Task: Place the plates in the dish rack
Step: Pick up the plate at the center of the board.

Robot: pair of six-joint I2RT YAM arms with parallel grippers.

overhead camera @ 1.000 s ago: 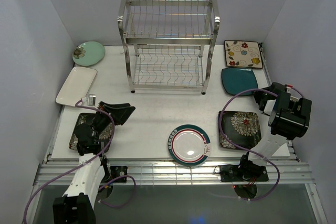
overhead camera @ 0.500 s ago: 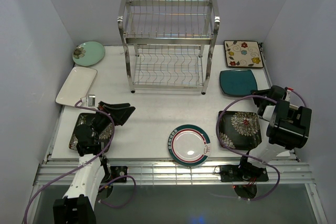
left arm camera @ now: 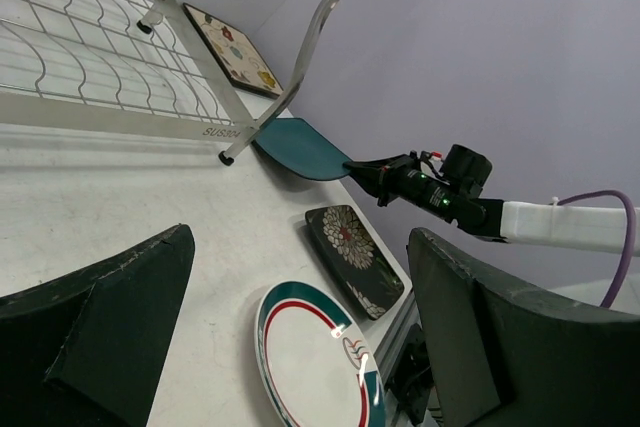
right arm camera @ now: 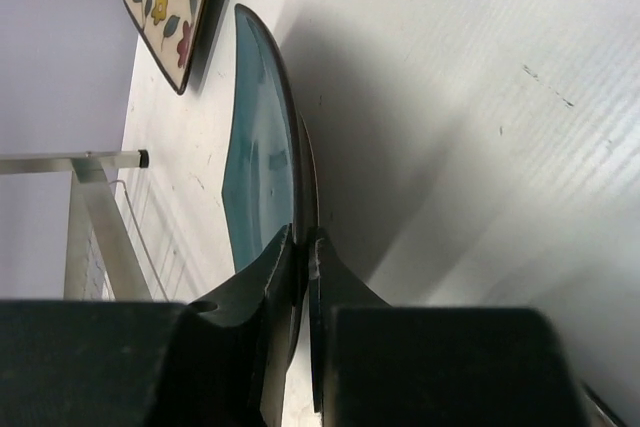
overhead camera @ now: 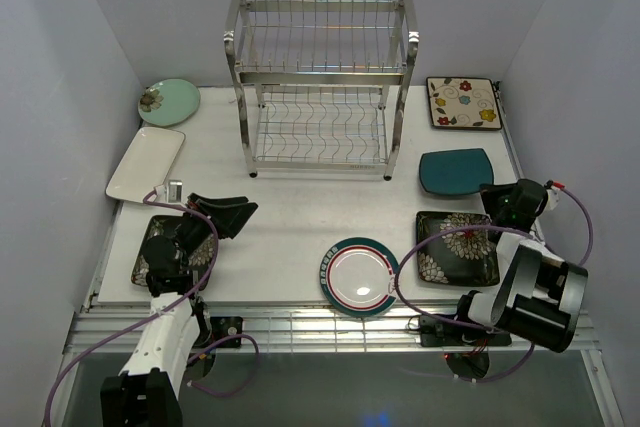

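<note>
Right pincer point(right arm camera: 303, 243) clamping teal plate point(right arm camera: 256, 147) rim

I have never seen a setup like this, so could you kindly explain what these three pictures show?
These are two robot arms bolted at the near edge of a table. The wide picture looks down from above and behind them; the other two come from a camera on each wrist. A steel dish rack stands at the back, with plates lying around it, such as a green round plate and a teal-rimmed round plate. The left gripper is open and holds nothing. The right gripper pinches the rim of a teal plate.
</note>
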